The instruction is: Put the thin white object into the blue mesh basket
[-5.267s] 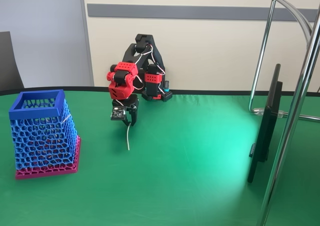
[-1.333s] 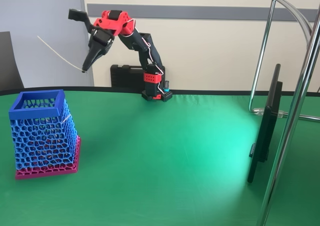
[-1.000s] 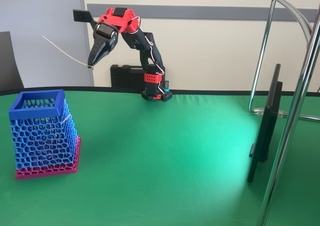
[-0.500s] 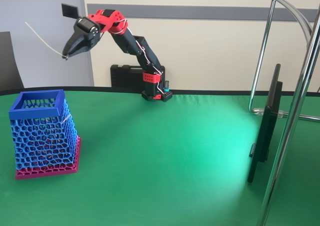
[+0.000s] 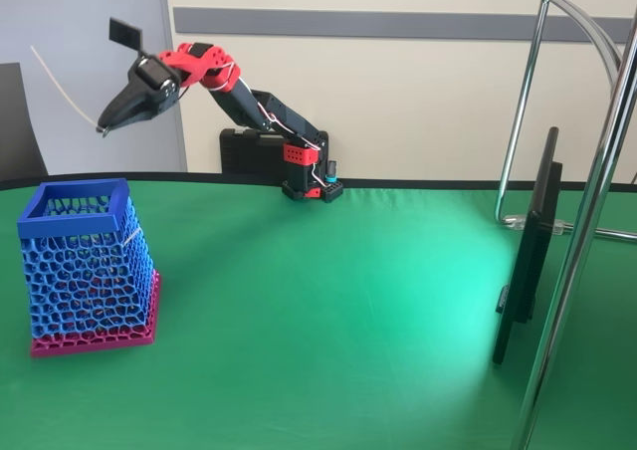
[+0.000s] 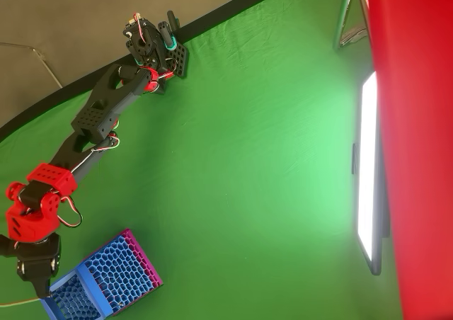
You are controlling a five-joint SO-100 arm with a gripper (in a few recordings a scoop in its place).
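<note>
1 strip [image 5: 62,84], 1 basket [image 5: 85,267], 1 gripper [image 5: 103,128]

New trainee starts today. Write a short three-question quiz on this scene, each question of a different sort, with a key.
1. True or false: the thin white object already lies inside the blue mesh basket.
2. In the fixed view the gripper is: A) resting on the green table; B) raised in the air above the basket; C) inside the basket.
3. Fill in: the basket's base is coloured ____.

Key
1. False: the gripper holds it by one end, up in the air.
2. B
3. Magenta-pink
</note>
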